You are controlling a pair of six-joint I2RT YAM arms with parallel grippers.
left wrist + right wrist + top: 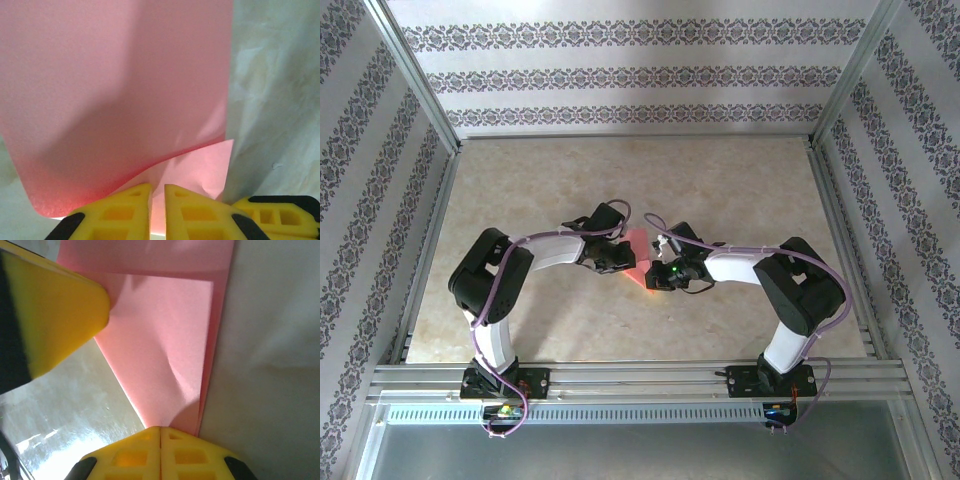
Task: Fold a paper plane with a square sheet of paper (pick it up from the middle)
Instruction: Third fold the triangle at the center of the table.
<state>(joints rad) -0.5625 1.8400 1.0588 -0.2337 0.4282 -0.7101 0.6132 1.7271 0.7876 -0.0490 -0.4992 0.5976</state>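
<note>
The square sheet of paper (638, 250) is pink-red, folded into two layers, and lying on the table between the two arms. My right gripper (160, 429) is shut on its lower edge, and the sheet (165, 340) stretches away from the fingertips. My left gripper (158, 187) stands a narrow crack open, with the sheet (115, 90) running through the gap and curling over above it. In the top view the left gripper (620, 258) and right gripper (658, 268) meet at the sheet. The paper plane is not finished yet.
The beige marbled table (720, 180) lies below, walled by patterned panels and metal rails. A finger of the left gripper (55, 315) shows close by in the right wrist view. A finger of the right gripper (280, 215) sits at the lower right of the left wrist view.
</note>
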